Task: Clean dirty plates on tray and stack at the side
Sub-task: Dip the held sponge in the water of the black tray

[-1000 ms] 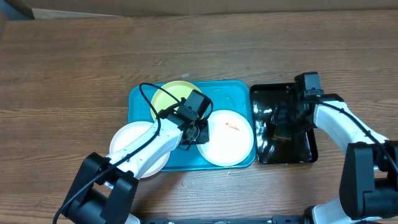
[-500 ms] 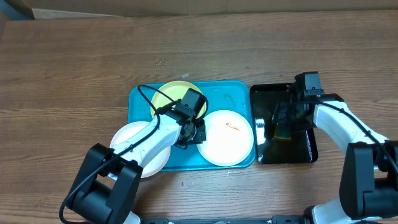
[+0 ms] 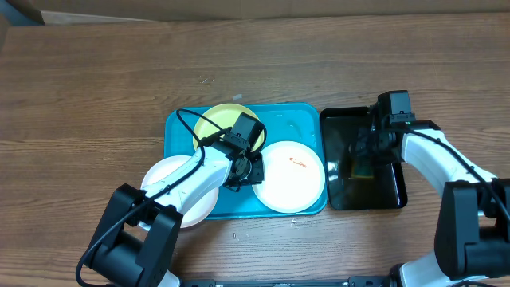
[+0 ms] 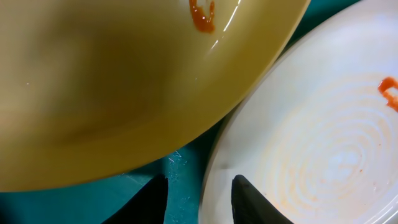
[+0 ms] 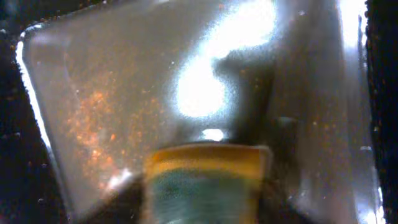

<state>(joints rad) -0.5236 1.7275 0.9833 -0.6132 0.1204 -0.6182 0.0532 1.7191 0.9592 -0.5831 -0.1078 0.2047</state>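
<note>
With the left gripper (image 4: 199, 200) spread astride the rim of the smeared white plate (image 4: 323, 143) in the blue tray (image 3: 307, 117), best to sink one finger under that rim, pinch squarely, then lift clear of the yellow plate (image 4: 124, 74) just beside it.

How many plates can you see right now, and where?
3. One yellow-green plate at the back of the tray, partly under the left arm; one smeared white plate on the tray's right; one white plate overhanging its front-left corner. The arm could hide more.
</note>
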